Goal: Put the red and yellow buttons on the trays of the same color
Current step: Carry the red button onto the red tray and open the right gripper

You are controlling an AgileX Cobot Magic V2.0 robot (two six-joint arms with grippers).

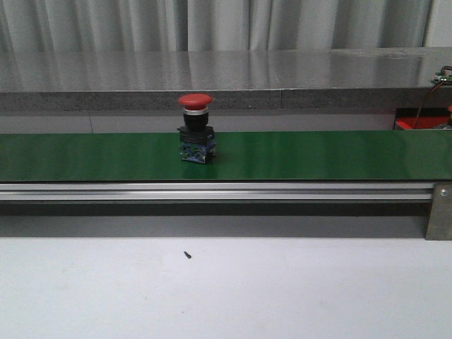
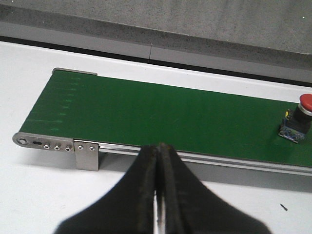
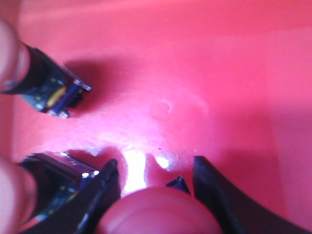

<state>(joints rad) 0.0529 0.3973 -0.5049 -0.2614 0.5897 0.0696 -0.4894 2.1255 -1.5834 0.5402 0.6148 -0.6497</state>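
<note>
A red button (image 1: 195, 128) stands upright on the green conveyor belt (image 1: 318, 155); the left wrist view shows this red button (image 2: 298, 118) far along the belt. My left gripper (image 2: 159, 148) hovers shut and empty over the belt's near rail. My right gripper (image 3: 153, 168) is low over the red tray (image 3: 219, 73), its fingers closed on either side of another red button (image 3: 161, 209) whose blurred cap fills the gap between them. Two more red buttons (image 3: 48, 90) (image 3: 44, 187) stand in that tray. No yellow button or yellow tray is in view.
A corner of the red tray (image 1: 417, 123) shows at the far right behind the belt, with wires above it. A grey ledge (image 1: 226, 78) runs behind the belt. A small dark speck (image 1: 187, 254) lies on the white table in front.
</note>
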